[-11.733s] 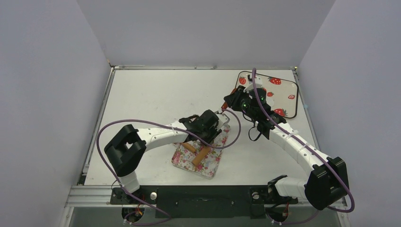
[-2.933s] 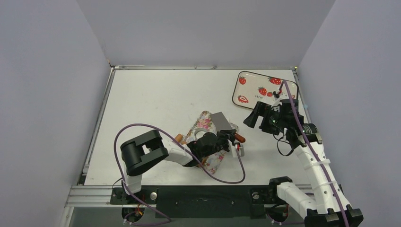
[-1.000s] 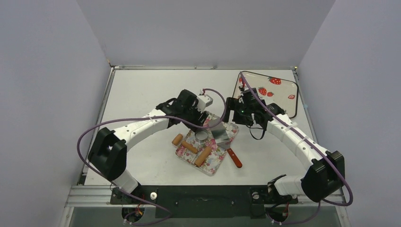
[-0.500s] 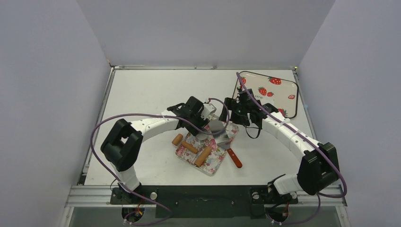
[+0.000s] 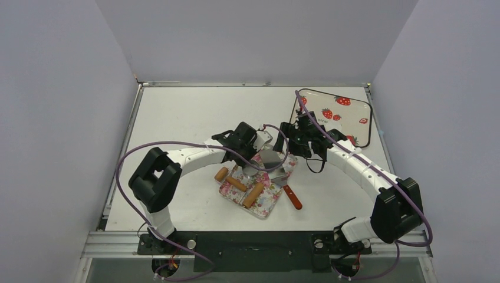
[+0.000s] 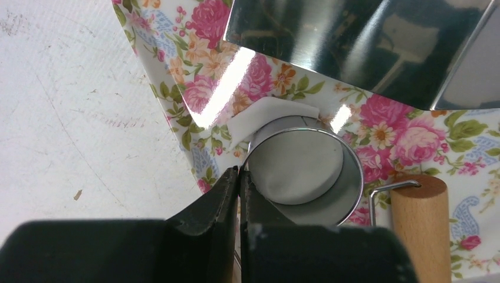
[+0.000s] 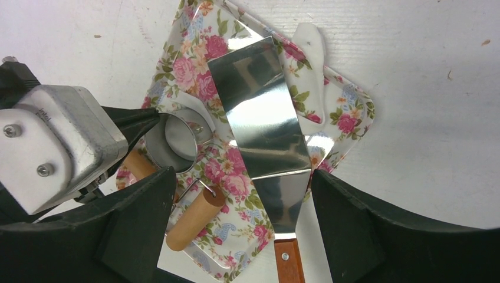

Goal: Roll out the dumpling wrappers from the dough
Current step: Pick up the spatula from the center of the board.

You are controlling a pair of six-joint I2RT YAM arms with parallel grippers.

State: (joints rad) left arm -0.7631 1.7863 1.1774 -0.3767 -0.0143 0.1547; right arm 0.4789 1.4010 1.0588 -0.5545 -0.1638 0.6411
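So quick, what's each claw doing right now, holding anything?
Left gripper: shut on the metal ring.
Right gripper: open, holding nothing.

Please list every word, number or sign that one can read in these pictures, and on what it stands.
No text can be read for certain.
Silver block, at the left of the right wrist view: a small engraved marking, too blurred to read.

left claw [image 6: 239, 175] was gaping a second ago, now dropped a bit toward the counter's near edge and snapped closed on the metal ring [image 6: 331, 206] rim, right claw [image 7: 242, 172] came in from near the counter's right edge, now over the spatula blade [image 7: 262, 112]
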